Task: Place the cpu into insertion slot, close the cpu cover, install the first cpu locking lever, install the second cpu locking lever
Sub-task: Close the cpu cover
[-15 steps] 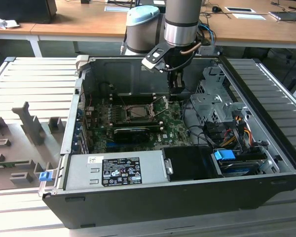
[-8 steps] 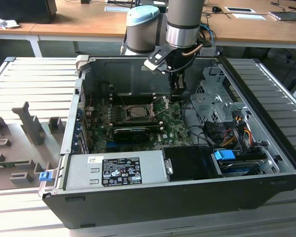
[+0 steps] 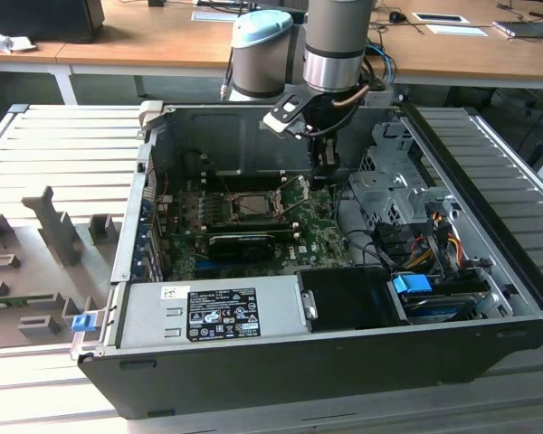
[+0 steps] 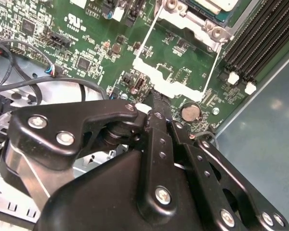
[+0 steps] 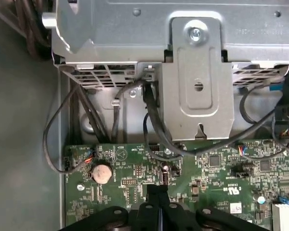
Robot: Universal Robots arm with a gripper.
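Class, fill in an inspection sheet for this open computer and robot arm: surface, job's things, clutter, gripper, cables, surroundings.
Surface: grey slatted table carrying the open computer case.
Job's things: cpu lies in the insertion slot, with a silver frame around it; whether that frame is latched cannot be told.
Clutter: grey fixture blocks on the table, at the exterior view's left.
Gripper: gripper shut, over the green motherboard, apart from the slot and near the coin cell.
Cables: black leads run from the drive cage to the board; orange and yellow bundle.
Surroundings: wooden desks behind.
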